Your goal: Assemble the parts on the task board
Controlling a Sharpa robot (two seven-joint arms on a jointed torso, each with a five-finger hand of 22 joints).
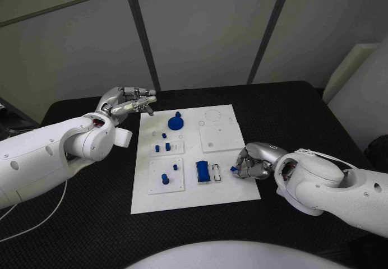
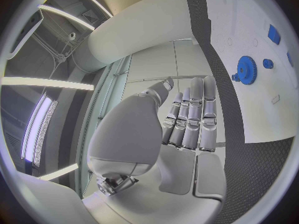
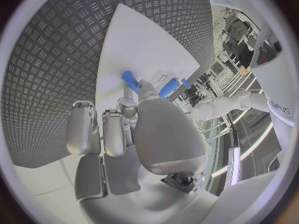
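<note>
The white task board [image 1: 226, 190] lies in the middle of the black table. On it are a blue gear [image 1: 176, 121], several small blue pegs [image 1: 165, 179] and a blue block [image 1: 203, 171]. My right hand [image 1: 252, 162] sits at the board's right edge beside the block, fingers curled. It pinches a small blue peg [image 3: 131, 81] between thumb and finger well above the board [image 3: 143, 45]. My left hand [image 1: 129, 101] hovers off the board's far left corner, fingers stretched out, holding nothing. The left wrist view shows the gear [image 2: 246, 69] beyond the fingers [image 2: 193, 114].
A square white plate [image 1: 220, 137] with holes sits on the board's right half. A small white-framed slot [image 1: 217, 170] lies beside the blue block. Black table [image 1: 291, 112] surrounds the board, with open room at the right and the front.
</note>
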